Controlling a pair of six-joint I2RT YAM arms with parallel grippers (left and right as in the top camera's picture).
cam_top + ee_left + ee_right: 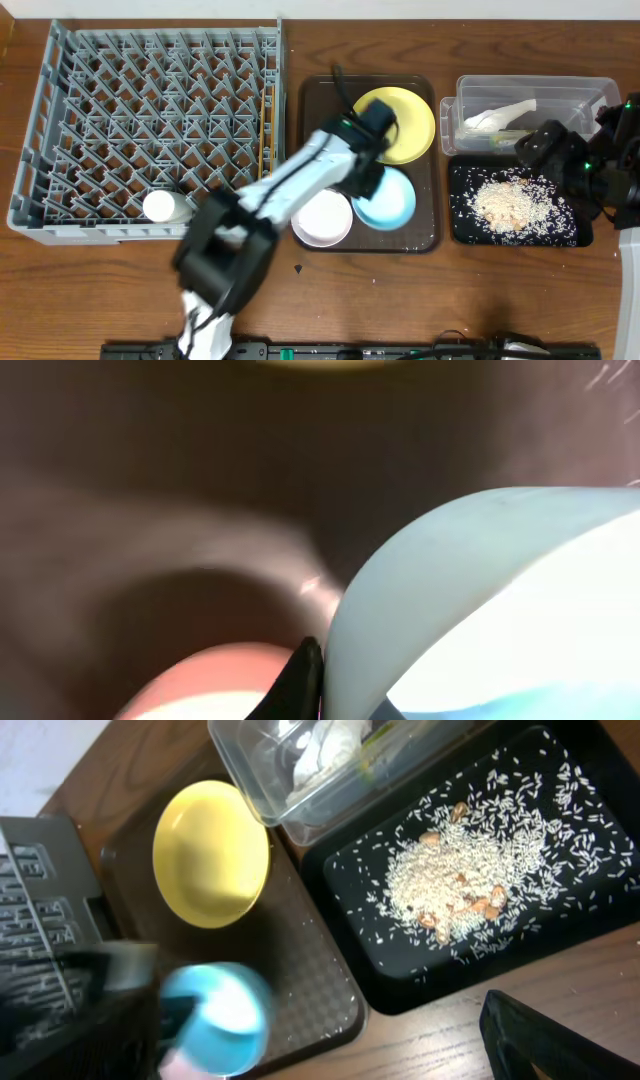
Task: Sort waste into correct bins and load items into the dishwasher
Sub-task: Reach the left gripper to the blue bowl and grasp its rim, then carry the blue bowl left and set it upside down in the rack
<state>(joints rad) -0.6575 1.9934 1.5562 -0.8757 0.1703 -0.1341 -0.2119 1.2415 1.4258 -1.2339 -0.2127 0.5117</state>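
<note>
A wooden table (420, 300) lies before me; on it I see a dark brown serving tray (318, 115), its floor finely textured; a small dark speck (298, 268) lies on the wood just off its near-left corner; a white cylinder (165, 207) is well to its left.

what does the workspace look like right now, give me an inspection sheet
surface: wooden table
job's things: grey dish rack, a white cup-like item in its front row; yellow plate, white bowl and light blue bowl on the brown tray; napkin in the clear tub; rice scraps in the black tray
clutter: dark speck on the table
hands: left hand shut on the light blue bowl's rim; right hand open above the tub and black tray
cables: black cable arching over the brown tray's back edge
surroundings: nothing seen
</note>
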